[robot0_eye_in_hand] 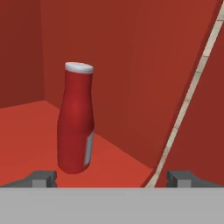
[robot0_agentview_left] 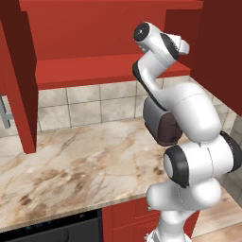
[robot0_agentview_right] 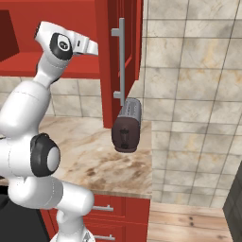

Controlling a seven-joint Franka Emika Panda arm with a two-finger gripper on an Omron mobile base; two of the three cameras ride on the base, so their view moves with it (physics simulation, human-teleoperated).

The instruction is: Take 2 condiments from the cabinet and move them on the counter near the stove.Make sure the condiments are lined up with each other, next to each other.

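A plain red condiment bottle (robot0_eye_in_hand: 76,122) with a pale cap stands upright on the red inner shelf (robot0_eye_in_hand: 26,131) of the cabinet (robot0_agentview_left: 94,71). My gripper (robot0_eye_in_hand: 113,177) is open inside the cabinet, just short of the bottle. The bottle is ahead of the fingers and nearer the left fingertip (robot0_eye_in_hand: 43,176) than the right one, with nothing between the jaws. In the base views my hand (robot0_agentview_left: 178,46) reaches over the shelf past the open cabinet door (robot0_agentview_right: 109,56). The beige marble counter (robot0_agentview_left: 85,160) lies below. The stove is out of view.
A dark brown toaster (robot0_agentview_right: 127,125) sits on the counter under the cabinet, close to my arm. The open door's silver bar handle (robot0_agentview_right: 121,61) hangs beside my hand. A second open door (robot0_agentview_left: 21,80) juts out at left. A dark appliance front (robot0_agentview_left: 52,229) sits under the counter.
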